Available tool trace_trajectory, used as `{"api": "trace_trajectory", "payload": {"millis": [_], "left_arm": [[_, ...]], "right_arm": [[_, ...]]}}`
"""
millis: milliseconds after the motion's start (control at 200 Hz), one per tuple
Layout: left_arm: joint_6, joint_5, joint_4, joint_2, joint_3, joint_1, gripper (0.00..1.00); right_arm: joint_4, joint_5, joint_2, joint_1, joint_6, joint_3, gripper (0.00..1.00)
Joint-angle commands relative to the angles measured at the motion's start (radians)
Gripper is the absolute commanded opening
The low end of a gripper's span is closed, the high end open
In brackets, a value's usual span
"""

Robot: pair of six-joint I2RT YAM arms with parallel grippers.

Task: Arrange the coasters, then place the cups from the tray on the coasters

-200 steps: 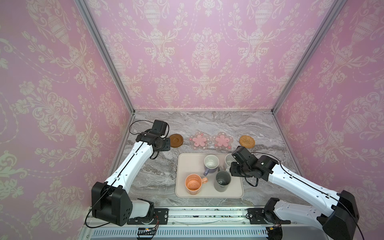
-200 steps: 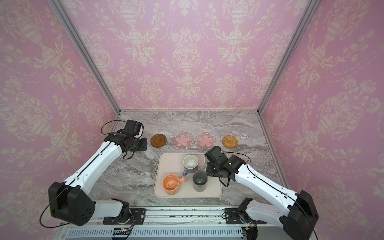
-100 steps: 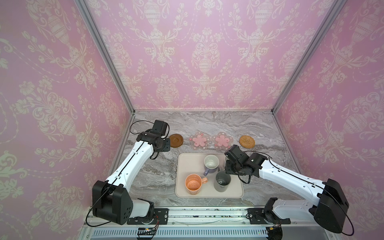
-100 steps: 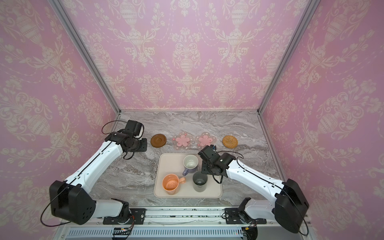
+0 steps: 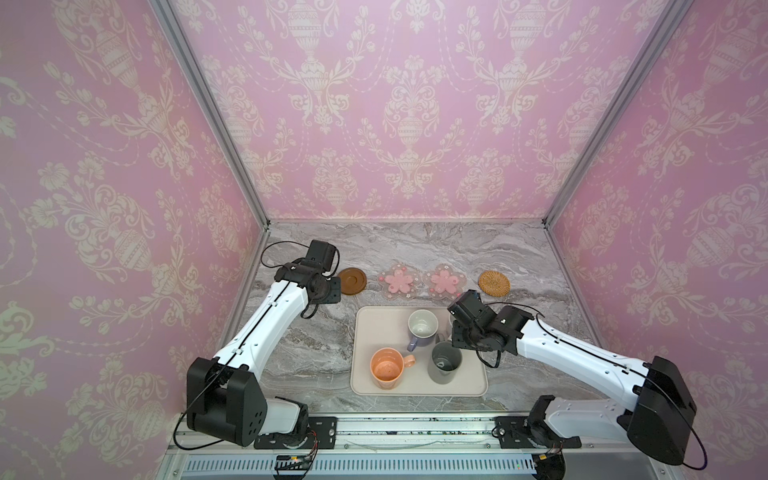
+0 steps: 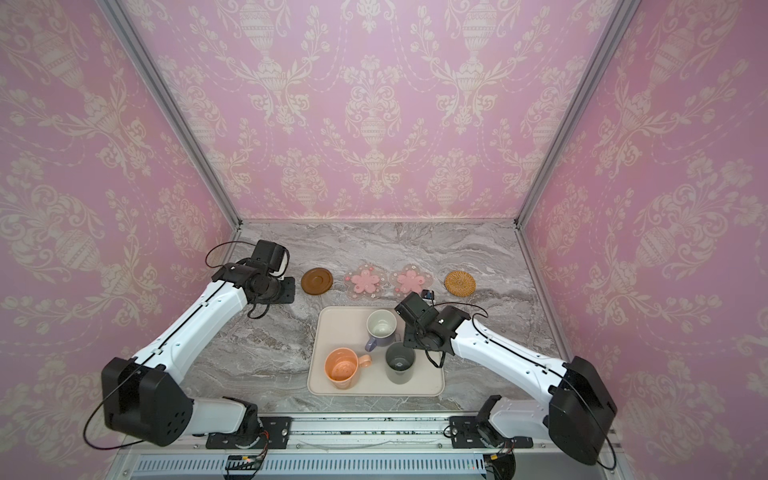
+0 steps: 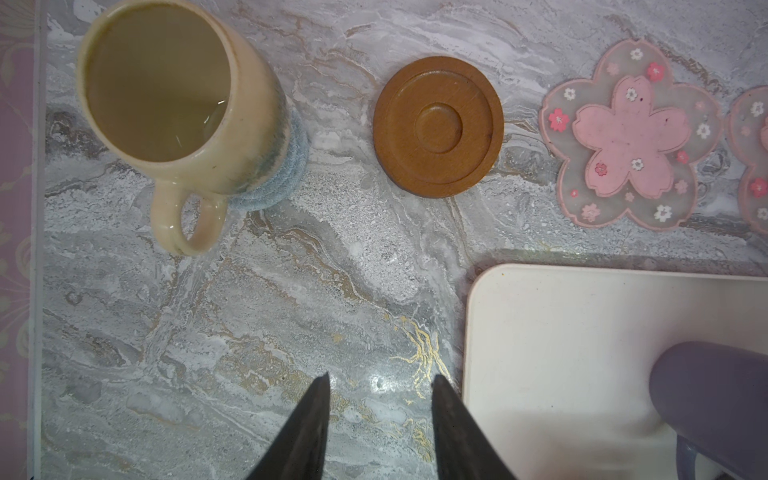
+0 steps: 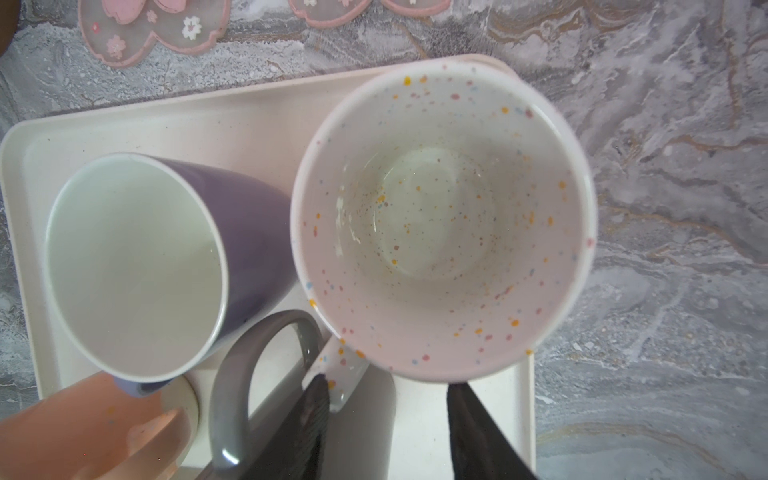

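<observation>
Your left gripper hangs over the bare worktop, its two dark tapered fingers spread with nothing between them. The surface beneath is grey marble pattern, veined in white and thin gold. Near it, the squat olive-yellow mug, glossy and loop-handled, stands upright on the blue-grey woven coaster, whose coiled edge shows on one side. Beside that lies the dark brown disc coaster, smooth and wood-like, with concentric rings and a shallow round dimple at its centre. Next in the row come the first pink flower coaster and the second pink flower coaster. Both are translucent five-petalled shapes with an opaque pink blossom in the middle and tiny printed flowers around it. Last is the tan rattan coaster, a round spiral weave. These four carry nothing. The cream tray, a matte rounded rectangle with a low rim, sits nearer you than the row. It holds the lavender mug with its white inside, the peach-orange mug and the tall dark grey mug. At its far right corner is the white speckled mug, wide-mouthed and flecked with orange, pink and blue. Your right gripper is over that mug, fingers parted, with the handle by the left fingertip but not clamped.
</observation>
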Motion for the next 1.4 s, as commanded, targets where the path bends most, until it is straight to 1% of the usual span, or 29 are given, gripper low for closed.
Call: {"api": "trace_trajectory", "payload": {"millis": [0, 405, 605, 731, 996, 1216, 1391], "left_arm": [[-0.01, -0.024, -0.01, -0.002, -0.005, -0.006, 0.43], [-0.009, -0.026, -0.013, -0.016, -0.007, -0.005, 0.43], [-0.01, -0.024, -0.01, -0.014, -0.005, -0.005, 0.43], [-0.011, -0.024, -0.009, -0.008, -0.006, -0.006, 0.43], [-0.004, -0.029, -0.007, 0.0, -0.014, -0.006, 0.43], [0.009, -0.042, -0.008, 0.007, -0.015, -0.005, 0.43], [0.02, -0.045, -0.003, 0.02, -0.018, -0.005, 0.43]], "right_arm": [[-0.078, 0.069, 0.005, 0.002, 0.023, -0.037, 0.48], [-0.113, 0.085, -0.048, 0.002, 0.034, -0.073, 0.48], [-0.033, 0.035, -0.125, 0.002, 0.02, -0.074, 0.48], [0.014, 0.016, -0.156, 0.002, 0.033, -0.076, 0.48], [0.049, -0.032, -0.075, 0.011, 0.051, -0.052, 0.47], [0.06, -0.02, -0.037, 0.025, 0.115, -0.038, 0.47], [0.092, -0.016, -0.034, 0.026, 0.161, -0.045, 0.47]]}}
